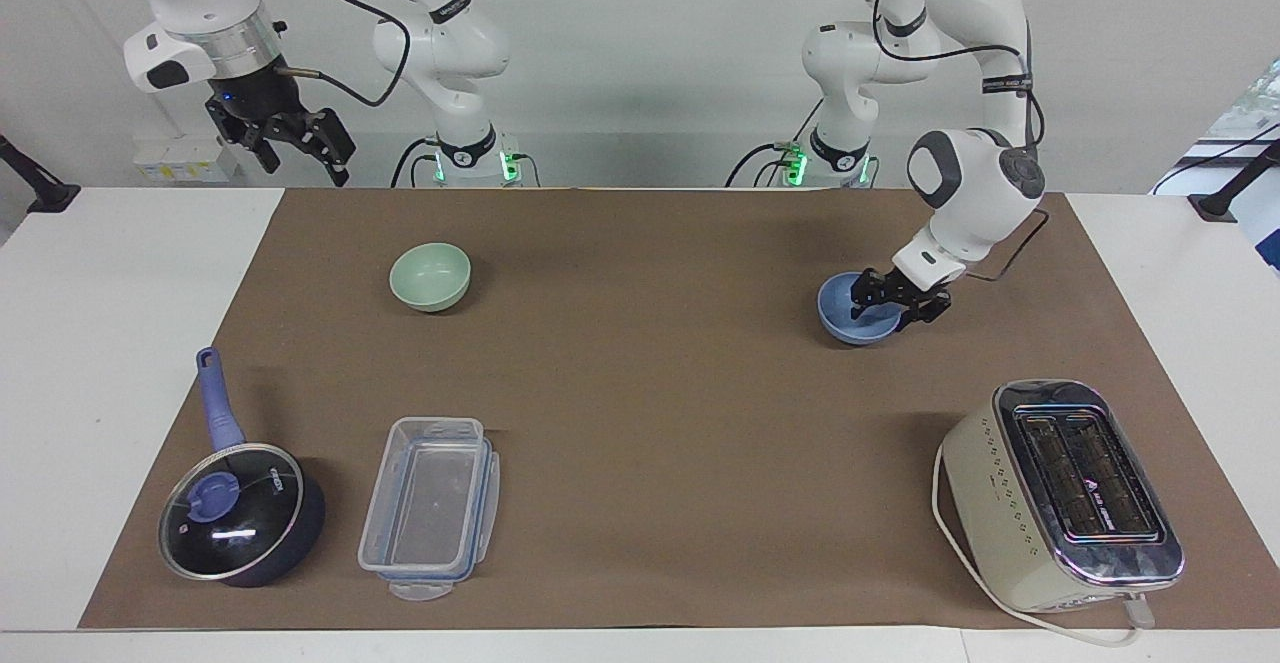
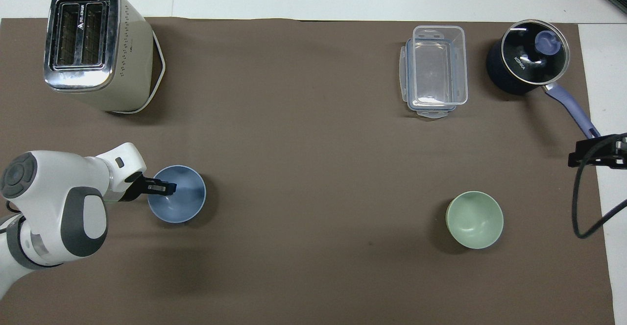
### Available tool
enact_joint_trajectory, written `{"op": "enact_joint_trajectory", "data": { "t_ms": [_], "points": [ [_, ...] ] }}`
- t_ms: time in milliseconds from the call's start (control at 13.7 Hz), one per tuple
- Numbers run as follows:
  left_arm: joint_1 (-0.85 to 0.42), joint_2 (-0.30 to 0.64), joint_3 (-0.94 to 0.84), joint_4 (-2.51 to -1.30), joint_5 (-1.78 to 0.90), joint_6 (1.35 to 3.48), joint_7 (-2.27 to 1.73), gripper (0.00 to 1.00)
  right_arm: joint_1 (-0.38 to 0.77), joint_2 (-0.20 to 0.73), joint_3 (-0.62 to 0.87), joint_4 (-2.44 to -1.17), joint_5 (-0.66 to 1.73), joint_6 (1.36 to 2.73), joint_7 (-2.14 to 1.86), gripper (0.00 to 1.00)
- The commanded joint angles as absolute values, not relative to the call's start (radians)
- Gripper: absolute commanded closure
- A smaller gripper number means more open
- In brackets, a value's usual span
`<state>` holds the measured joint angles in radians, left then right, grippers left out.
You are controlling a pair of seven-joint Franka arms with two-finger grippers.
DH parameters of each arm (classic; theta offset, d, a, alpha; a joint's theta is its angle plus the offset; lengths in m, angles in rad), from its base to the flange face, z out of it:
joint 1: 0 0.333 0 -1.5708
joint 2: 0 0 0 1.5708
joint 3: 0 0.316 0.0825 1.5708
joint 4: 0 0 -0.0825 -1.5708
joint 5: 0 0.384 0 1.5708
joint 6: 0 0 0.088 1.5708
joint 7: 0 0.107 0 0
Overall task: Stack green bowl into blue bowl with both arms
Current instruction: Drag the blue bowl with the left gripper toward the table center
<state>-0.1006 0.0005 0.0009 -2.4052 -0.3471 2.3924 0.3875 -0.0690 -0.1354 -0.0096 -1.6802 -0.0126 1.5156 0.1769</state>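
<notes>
The left gripper (image 1: 887,305) straddles the rim of the blue bowl (image 1: 850,321), one finger inside and one outside, though whether they actually pinch the rim I cannot tell. That bowl sits on the brown mat (image 1: 660,363), nearer to the robots than the toaster (image 1: 1060,493). The green bowl (image 1: 430,276) rests well apart toward the right arm's end, where the right gripper (image 1: 295,148) hangs high with fingers spread.

A white table (image 1: 90,363) under brown mat (image 1: 660,413), pale wall (image 1: 640,63).
</notes>
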Motion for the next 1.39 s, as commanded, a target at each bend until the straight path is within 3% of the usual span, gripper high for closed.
{"op": "enact_joint_trajectory", "data": {
  "t_ms": [0,513,659,1319],
  "points": [
    [-0.109,-0.012,0.011,-2.418,-0.367,2.413,0.385,1.0,-0.075,-0.158,-0.008,-1.707,-0.009,1.543,0.183,0.0],
    [-0.113,-0.028,0.009,-2.214,-0.365,2.177,0.27,1.0,-0.075,-0.152,-0.009,-1.701,-0.009,1.543,0.184,0.0],
    [-0.127,-0.037,-0.005,-2.21,-0.364,2.168,0.206,1.0,-0.075,-0.152,-0.008,-1.701,-0.009,1.543,0.184,0.0],
    [-0.48,-0.015,-0.005,-2.282,-0.353,2.371,-0.172,1.0,-0.072,-0.147,-0.008,-1.687,-0.009,1.54,0.186,0.0]
  ]
}}
